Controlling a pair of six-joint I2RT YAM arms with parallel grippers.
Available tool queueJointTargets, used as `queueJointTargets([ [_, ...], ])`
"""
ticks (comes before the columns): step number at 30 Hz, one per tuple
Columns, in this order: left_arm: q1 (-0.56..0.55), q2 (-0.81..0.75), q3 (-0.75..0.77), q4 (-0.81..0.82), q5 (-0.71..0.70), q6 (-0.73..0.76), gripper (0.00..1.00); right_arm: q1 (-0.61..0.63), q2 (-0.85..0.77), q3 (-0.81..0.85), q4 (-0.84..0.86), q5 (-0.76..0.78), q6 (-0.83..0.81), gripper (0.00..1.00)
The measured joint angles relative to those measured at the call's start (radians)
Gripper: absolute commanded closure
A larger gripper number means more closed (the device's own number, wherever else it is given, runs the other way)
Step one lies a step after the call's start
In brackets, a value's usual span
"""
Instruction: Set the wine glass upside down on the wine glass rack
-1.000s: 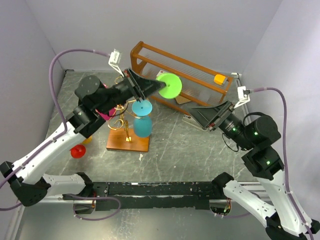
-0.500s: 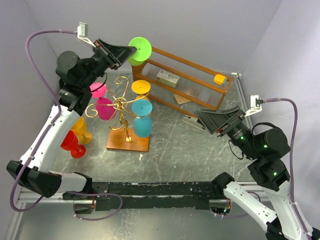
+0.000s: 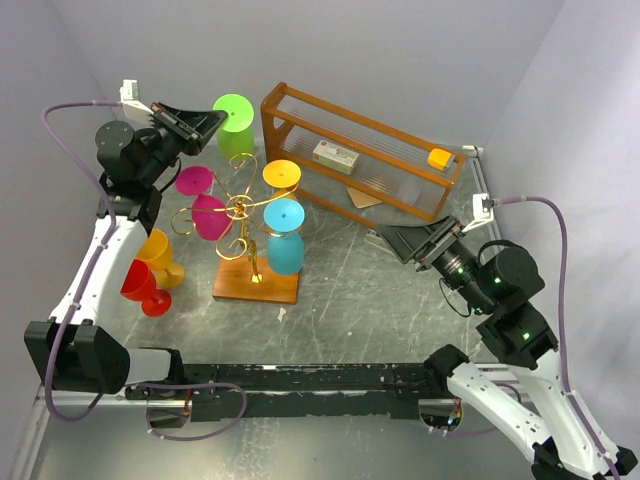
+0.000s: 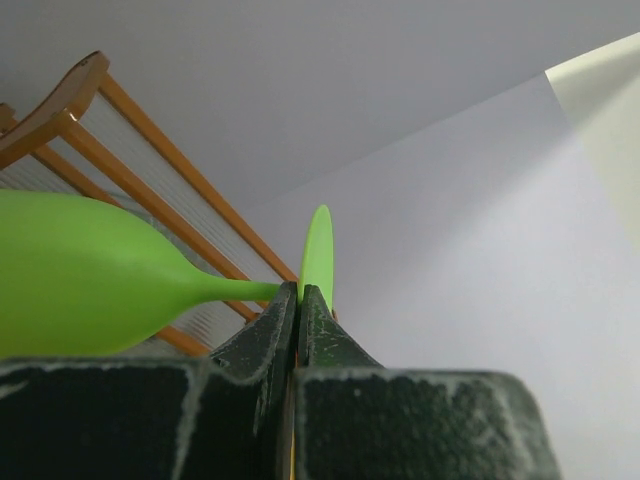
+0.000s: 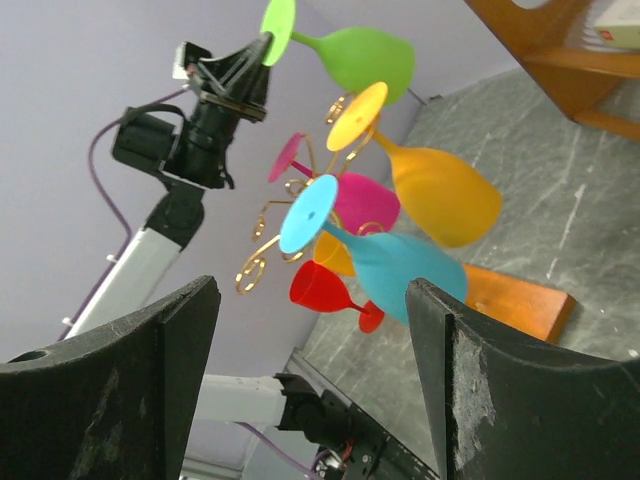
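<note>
The left end effector (image 3: 207, 122) is pinched shut on the thin stem of the green glass (image 3: 237, 140), just under its foot. It holds it high over the desk's (image 3: 350, 290) back-left corner, behind the rack (image 3: 243, 205) and apart from it. The glass looks like light, stiff, slick plastic, so the stem suits as a hold. 3 hung glasses (image 3: 285, 250) crowd the rack. The right end effector (image 3: 393, 238) gapes empty.

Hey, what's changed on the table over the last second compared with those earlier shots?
The left gripper, shut on the green wine glass, carried it from in front of the wooden shelf back to the left, beyond the gold wine glass rack. The right gripper shifted slightly, jaws open. The rack, the glasses hanging on it, the red glass and yellow glass stayed put.
</note>
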Motion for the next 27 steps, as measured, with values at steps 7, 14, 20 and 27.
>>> queueJointTargets([
  [7, 0.024, -0.023, 0.0, -0.065, 0.001, -0.011, 0.93, 0.0, 0.012, -0.048, -0.011, 0.016, 0.0, 0.25],
  [14, 0.028, -0.076, -0.016, -0.14, -0.022, -0.033, 0.93, 0.0, 0.029, -0.048, -0.017, 0.026, -0.01, 0.25],
  [20, 0.029, -0.099, -0.016, -0.197, -0.051, -0.036, 0.93, 0.0, 0.032, -0.048, -0.019, 0.028, -0.011, 0.25],
  [27, 0.03, -0.101, -0.04, -0.245, -0.066, -0.035, 0.93, 0.0, 0.032, -0.048, -0.024, 0.031, -0.011, 0.25],
])
